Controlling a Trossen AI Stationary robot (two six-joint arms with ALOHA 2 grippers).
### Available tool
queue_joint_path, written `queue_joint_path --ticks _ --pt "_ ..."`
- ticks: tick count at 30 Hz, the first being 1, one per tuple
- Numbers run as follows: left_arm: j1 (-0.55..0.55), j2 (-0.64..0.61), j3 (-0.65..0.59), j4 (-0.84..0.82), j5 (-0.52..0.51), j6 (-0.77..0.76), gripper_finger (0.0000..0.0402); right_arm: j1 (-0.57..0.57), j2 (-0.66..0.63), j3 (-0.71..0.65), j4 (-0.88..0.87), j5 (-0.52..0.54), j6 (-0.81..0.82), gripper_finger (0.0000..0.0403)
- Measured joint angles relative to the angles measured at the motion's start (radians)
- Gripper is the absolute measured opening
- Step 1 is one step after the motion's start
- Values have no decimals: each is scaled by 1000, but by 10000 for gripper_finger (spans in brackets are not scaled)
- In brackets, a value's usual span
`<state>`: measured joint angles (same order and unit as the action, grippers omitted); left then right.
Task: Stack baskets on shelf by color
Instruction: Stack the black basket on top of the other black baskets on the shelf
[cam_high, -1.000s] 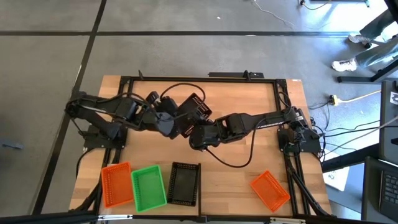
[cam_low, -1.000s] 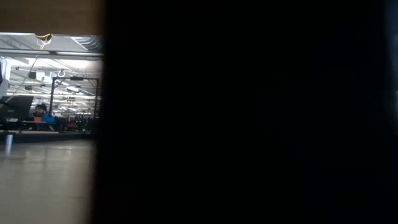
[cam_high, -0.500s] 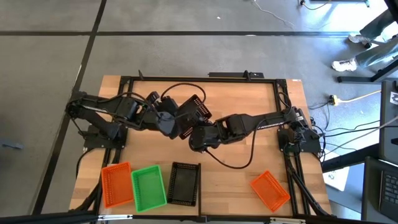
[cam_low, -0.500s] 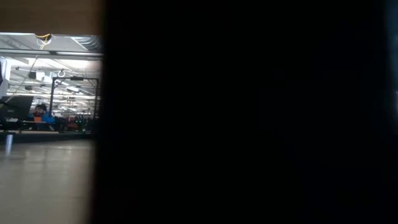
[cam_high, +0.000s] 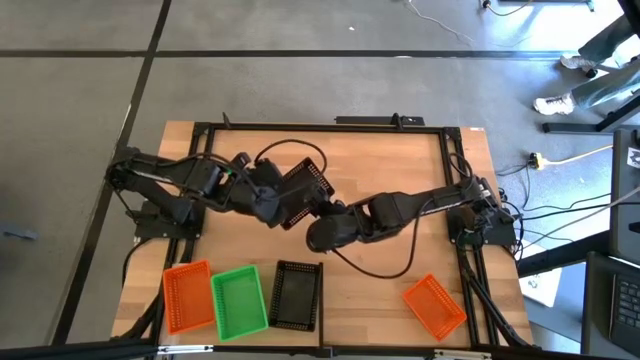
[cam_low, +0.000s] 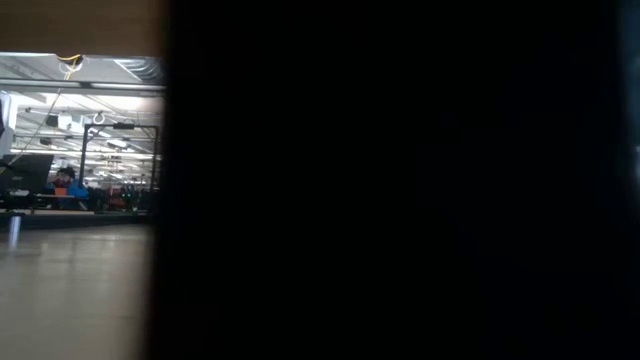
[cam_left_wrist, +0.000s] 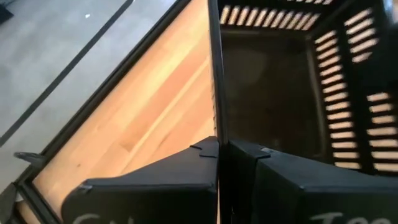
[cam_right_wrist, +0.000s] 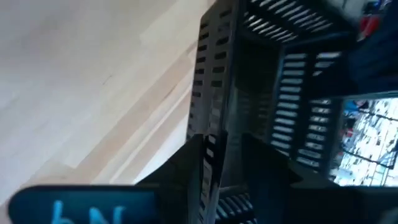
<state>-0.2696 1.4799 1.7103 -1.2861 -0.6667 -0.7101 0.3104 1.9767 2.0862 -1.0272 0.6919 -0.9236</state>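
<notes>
Frankly, I worried: the left tool (cam_left_wrist: 219, 146) was pinched on the black basket's (cam_high: 303, 187) rim, held above mid-desk (cam_high: 385, 150); the right tool (cam_right_wrist: 221, 146) straddled its wall, fingers apparently parting; one thin grip could let it swing or drop.

A black metal frame (cam_high: 320, 124) is edging a wooden table (cam_high: 380, 160) that is standing on grey floor (cam_high: 300, 60). Cables (cam_high: 560, 215) are trailing right of it, beside a white shoe (cam_high: 553, 104).
</notes>
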Motion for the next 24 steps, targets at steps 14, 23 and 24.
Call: queue_joint_path --ticks 14,23,24 --pt "-55 -27 0 -25 -27 -54 0 77 -2 175 0 -2 47 105" --pt "-122 -67 0 -40 -25 -128 0 119 -21 266 -4 23 119 105" --pt "-137 -71 0 -40 -19 -152 0 123 -26 266 -6 49 123 105"
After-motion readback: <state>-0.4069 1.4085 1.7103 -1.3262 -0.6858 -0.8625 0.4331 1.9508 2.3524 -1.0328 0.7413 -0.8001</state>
